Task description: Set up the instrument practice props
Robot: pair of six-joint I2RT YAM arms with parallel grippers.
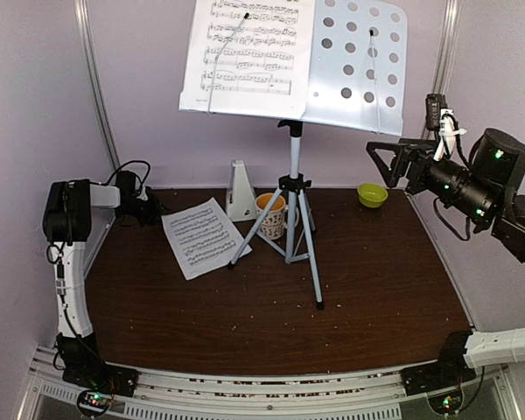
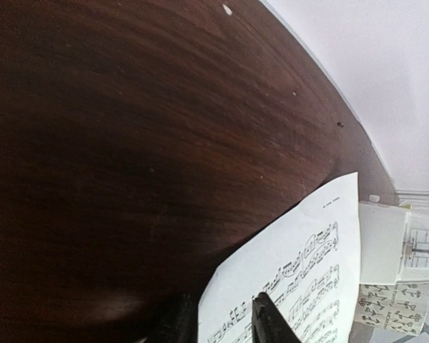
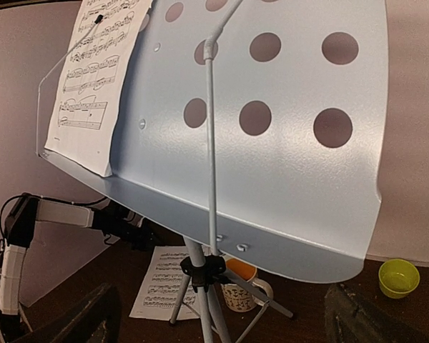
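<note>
"While that stand sits mid-table, what's it made of?"

"It's a pale sheet-metal music stand desk (image 1: 359,66), smooth and punched with round holes, tilted atop a thin grey tube tripod (image 1: 293,219). One white printed sheet-music page (image 1: 245,52) leans on its left half."

"And the second page (image 1: 201,236)?"

"Flat on the dark glossy wooden table (image 1: 367,280), left of the tripod, with a corner near the small white pyramid metronome (image 1: 240,191) at the back."

"Jaws?"

"The left gripper (image 2: 223,321) has its jaws narrowly apart, astride that flat page's edge. I cannot tell whether they touch it. The right gripper (image 3: 222,318) is spread wide in the air, facing the desk."
</note>
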